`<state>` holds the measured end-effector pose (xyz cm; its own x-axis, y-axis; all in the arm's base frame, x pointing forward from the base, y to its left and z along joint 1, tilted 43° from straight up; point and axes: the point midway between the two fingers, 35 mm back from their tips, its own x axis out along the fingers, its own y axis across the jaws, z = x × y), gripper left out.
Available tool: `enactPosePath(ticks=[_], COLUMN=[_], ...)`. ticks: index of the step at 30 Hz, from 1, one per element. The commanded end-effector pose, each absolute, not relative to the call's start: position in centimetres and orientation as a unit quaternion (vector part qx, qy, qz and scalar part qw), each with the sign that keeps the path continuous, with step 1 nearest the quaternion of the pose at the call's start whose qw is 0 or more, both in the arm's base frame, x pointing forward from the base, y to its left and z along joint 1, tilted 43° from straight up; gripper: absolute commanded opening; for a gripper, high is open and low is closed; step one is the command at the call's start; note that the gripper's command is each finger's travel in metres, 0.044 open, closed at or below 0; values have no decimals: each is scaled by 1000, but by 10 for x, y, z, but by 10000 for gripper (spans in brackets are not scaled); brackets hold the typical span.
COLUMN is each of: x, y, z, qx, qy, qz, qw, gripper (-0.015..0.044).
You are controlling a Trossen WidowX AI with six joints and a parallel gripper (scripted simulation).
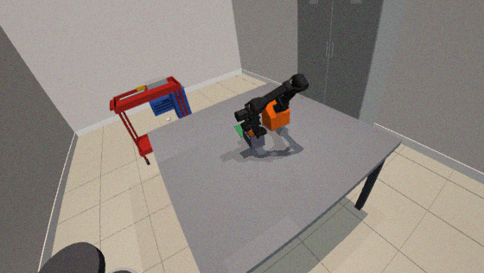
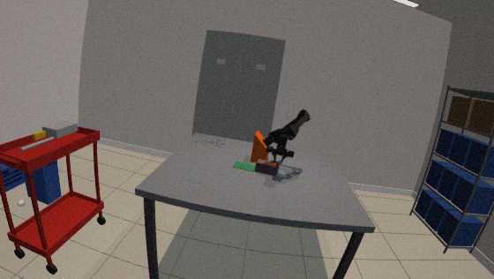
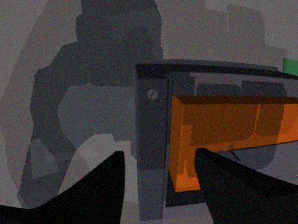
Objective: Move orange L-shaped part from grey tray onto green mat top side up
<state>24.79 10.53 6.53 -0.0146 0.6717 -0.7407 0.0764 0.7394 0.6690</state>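
The orange L-shaped part [image 1: 251,133] [image 2: 267,163] [image 3: 225,122] lies in the pocket of the grey tray [image 1: 258,142] [image 2: 265,169] [image 3: 150,130]. Its L-shaped end is at the left in the wrist view, and its long bar runs off the right edge. My gripper [image 2: 276,161] [image 3: 160,158] is partly open and empty, low over that end of the tray. In the wrist view the right fingertip overlaps the L-shaped end and the left fingertip is outside the tray wall. Contact cannot be told. The green mat [image 1: 238,130] [image 2: 243,167] [image 3: 291,66] lies beside the tray's other end.
The orange block [image 1: 277,117] [image 2: 258,150] at the arm's base stands behind the tray on the grey table [image 1: 225,190] [image 2: 220,194]. A red cart [image 1: 144,96] [image 2: 66,152] stands on the floor beyond the table's edge.
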Motion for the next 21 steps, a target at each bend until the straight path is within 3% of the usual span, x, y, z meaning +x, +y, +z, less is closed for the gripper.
enactPosePath(ticks=[1,21], x=[248,248], y=[109,129], z=[62,41], qx=[282,282], qy=[671,671], qz=[232,232], qw=[645,645], gripper=[180,180])
